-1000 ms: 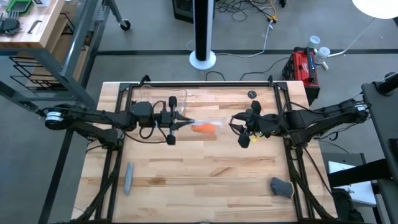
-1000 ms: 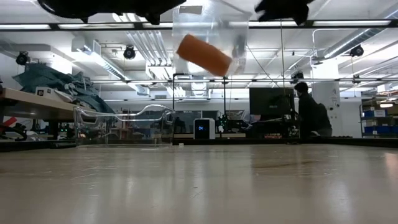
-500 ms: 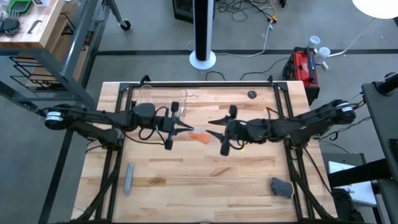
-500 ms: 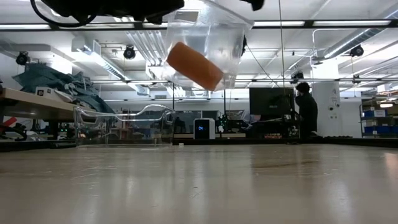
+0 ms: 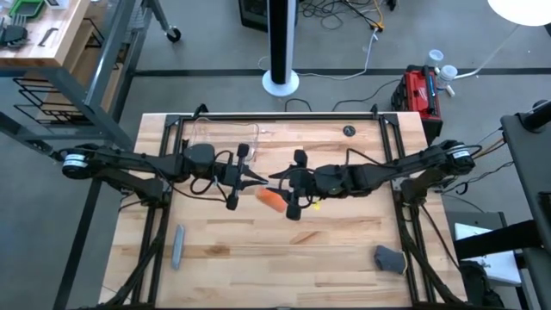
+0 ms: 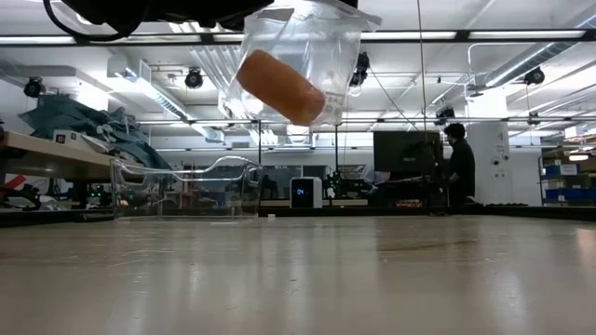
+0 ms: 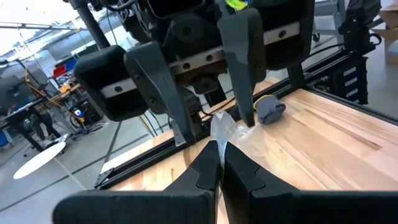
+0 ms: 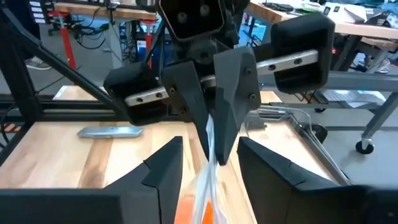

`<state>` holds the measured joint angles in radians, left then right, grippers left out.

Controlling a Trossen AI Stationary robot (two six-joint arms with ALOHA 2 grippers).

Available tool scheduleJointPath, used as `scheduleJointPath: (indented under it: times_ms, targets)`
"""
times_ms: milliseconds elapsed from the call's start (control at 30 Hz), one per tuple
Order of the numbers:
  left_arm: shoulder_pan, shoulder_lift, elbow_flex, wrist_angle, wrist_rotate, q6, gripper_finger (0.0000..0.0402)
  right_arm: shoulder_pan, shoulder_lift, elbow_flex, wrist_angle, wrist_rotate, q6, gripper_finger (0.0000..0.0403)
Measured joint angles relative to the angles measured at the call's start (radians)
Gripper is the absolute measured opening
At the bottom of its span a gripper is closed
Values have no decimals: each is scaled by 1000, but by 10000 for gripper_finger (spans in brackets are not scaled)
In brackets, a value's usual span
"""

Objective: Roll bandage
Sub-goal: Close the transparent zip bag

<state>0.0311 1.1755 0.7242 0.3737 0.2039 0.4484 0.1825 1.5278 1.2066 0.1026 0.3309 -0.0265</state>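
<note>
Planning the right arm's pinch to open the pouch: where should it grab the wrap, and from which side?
Take the wrap at its flat top edge, right beside where the left gripper is shut on it, coming in from opposite that gripper. The bandage sags low, so the top is just thin film. The right gripper faces it, jaws open astride that edge.

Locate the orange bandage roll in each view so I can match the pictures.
High view: bandage roll mid-table, between the two claws.
Low view: roll hanging high inside the clear plastic bag.
Left wrist view: roll not visible; only the bag.
Right wrist view: orange sliver at the bottom edge.
Shared landmark: the bag.
</note>
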Motion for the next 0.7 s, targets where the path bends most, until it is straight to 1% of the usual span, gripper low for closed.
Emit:
scheduleJointPath:
  times_ms: [267, 700]
  targets:
    - [-8, -2, 0, 15, -1, 7, 0, 0, -7, -3, -20, 1, 23, 123]
    - [-16, -11, 0, 21, -2, 11, 0, 0, -7, -3, -26, -3, 11, 46]
